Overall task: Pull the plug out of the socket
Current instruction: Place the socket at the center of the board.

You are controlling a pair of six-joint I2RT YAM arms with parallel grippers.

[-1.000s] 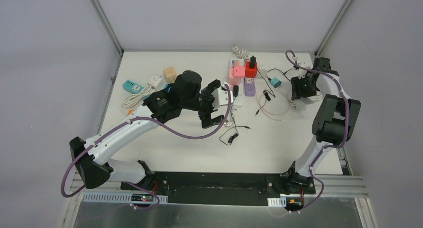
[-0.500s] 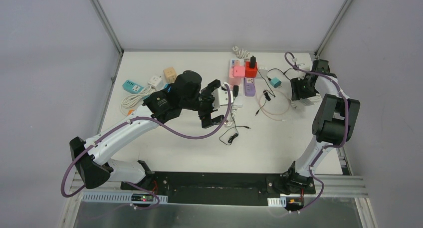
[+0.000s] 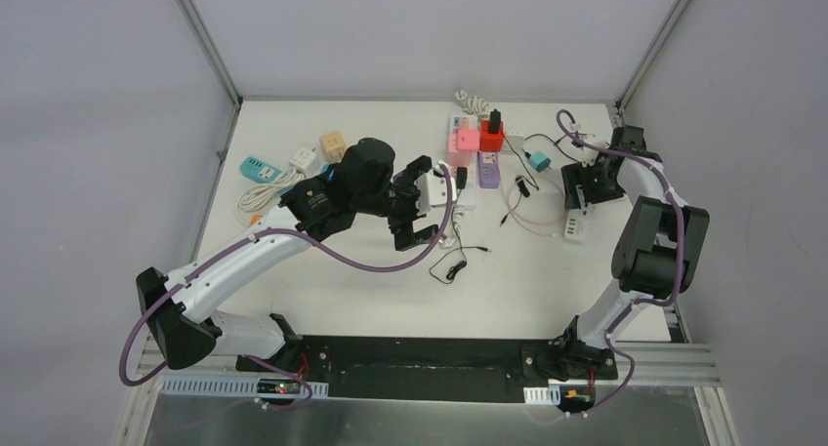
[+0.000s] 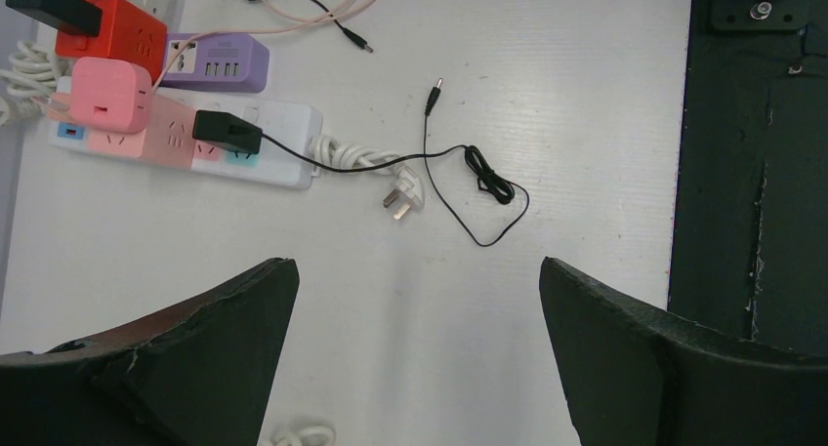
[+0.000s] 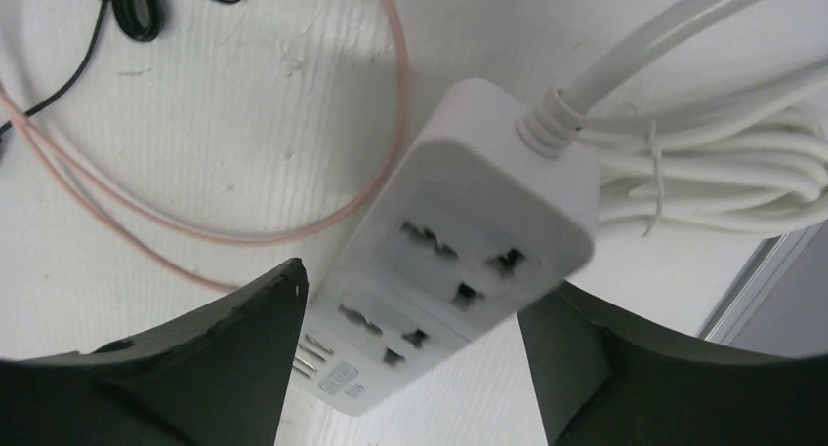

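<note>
1. The white table [image 3: 527, 280] had lots of cords [image 4: 469, 173] lying on it
2. The black plug [image 4: 227, 132] sat in the long white strip [image 4: 283, 158] near the middle
3. The left gripper [image 3: 430, 200] hung close by, spread wide, holding nothing
4. The right gripper [image 5: 415, 285] had its fingers apart around a short white strip [image 5: 469, 241], not squeezing it

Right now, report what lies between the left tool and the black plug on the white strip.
Left wrist view: only bare table between the left tool and the black plug; a loose white plug lies just beside that line.
</note>
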